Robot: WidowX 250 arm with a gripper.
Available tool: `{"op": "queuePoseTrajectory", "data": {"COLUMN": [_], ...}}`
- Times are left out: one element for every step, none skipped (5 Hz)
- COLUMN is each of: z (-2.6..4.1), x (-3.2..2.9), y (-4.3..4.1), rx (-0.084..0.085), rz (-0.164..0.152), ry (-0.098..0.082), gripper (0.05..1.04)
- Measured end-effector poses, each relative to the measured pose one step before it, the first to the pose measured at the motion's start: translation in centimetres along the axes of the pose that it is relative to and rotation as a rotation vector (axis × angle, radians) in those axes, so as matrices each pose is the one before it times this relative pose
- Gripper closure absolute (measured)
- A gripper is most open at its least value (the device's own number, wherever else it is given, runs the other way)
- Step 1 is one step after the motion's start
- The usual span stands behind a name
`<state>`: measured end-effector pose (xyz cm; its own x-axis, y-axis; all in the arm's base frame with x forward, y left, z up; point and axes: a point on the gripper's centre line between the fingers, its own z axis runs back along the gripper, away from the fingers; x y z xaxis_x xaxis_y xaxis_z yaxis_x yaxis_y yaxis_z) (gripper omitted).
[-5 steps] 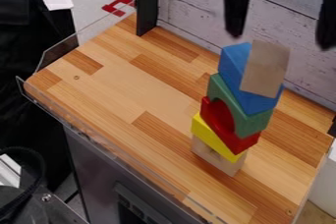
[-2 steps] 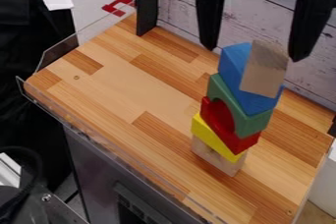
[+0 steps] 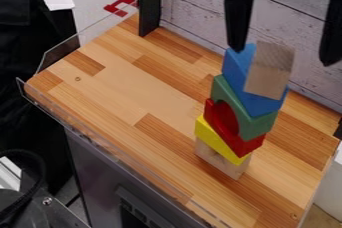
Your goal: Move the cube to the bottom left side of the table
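The cube [image 3: 270, 69], a block of bare wood that looks taller than wide, sits on top of a stack at the right of the table [image 3: 120, 92], its long axis running up and down the view with a slight lean. It rests on a blue block [image 3: 262, 103]; below that come a green block [image 3: 254, 126], a red block [image 3: 251, 146], a yellow block [image 3: 214, 138] and a pale wooden block [image 3: 220, 161] on the tabletop.

The black gripper [image 3: 283, 56] hangs at the upper right, its fingers wide apart with nothing between them gripped. The cube lies below and between the fingertips in the view, closer to the finger on the view's left; the gap runs across the cube's long axis. Whether that finger touches the blue block, or hangs behind it, I cannot tell.

The next move probably calls for centring the fingers over the cube, then lowering so they close on its sides alone; a low or off-centre approach could topple the stack
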<state>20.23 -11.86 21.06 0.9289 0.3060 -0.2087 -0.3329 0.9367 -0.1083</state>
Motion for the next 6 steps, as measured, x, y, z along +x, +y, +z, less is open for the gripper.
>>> {"op": "queuePoseTrajectory", "data": {"z": [-0.431, -1.024, -0.425, -0.145, 0.0, -0.392], "x": [0.052, -0.08, 0.227, -0.025, -0.015, 0.12], "y": [0.039, 0.865, 0.679, 0.224, -0.019, -0.318], "rx": [0.0071, 0.0133, 0.0078, 0.0018, -0.0012, 0.0101], "rz": [-0.0135, 0.0309, 0.0292, 0.0043, -0.0017, -0.0028], "ry": [0.0313, 0.0449, 0.0201, 0.0097, 0.001, 0.0089], "gripper": [0.084, 0.084, 0.084, 0.084, 0.084, 0.084]}}
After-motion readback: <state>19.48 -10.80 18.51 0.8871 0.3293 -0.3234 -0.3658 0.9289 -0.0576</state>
